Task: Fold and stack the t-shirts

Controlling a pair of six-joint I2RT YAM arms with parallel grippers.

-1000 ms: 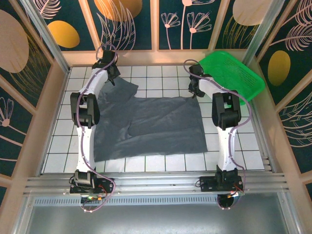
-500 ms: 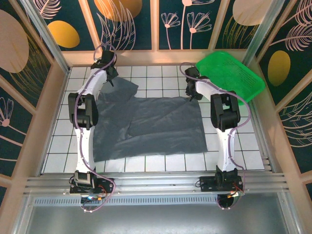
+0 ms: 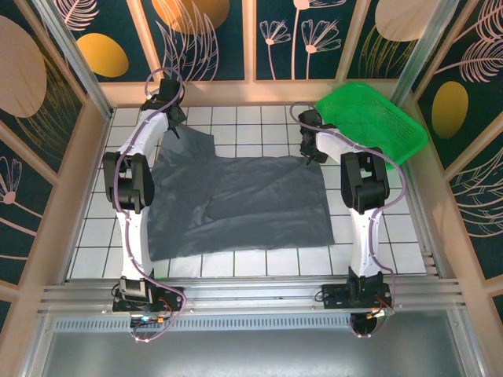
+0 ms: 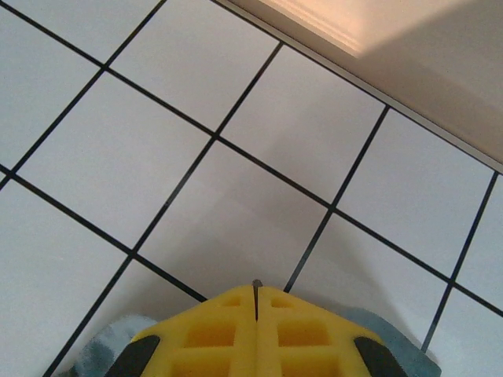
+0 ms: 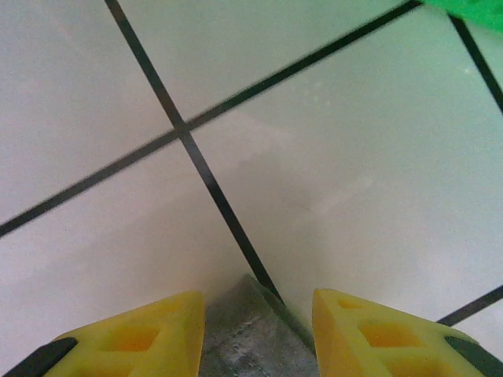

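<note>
A dark slate blue-grey t-shirt (image 3: 244,204) lies spread across the white tiles, its left part folded over. My left gripper (image 3: 178,128) sits at the shirt's far left corner. In the left wrist view its yellow fingers (image 4: 255,294) are pressed together with a thin sliver of cloth between them, and cloth (image 4: 401,345) shows under both sides. My right gripper (image 3: 309,157) is at the far right corner. Its fingers (image 5: 258,306) stand apart, with the shirt's corner (image 5: 251,334) lying between them, not pinched.
A green mesh basket (image 3: 376,118) rests tilted at the back right, close to my right arm; its edge (image 5: 471,12) shows in the right wrist view. Wooden walls (image 3: 236,90) bound the tiled floor on three sides. A metal rail (image 3: 251,294) runs along the near edge.
My left arm has stretched toward the back left corner, drawing the shirt's far left corner with it. My right gripper shifted slightly left and settled at the far right corner.
</note>
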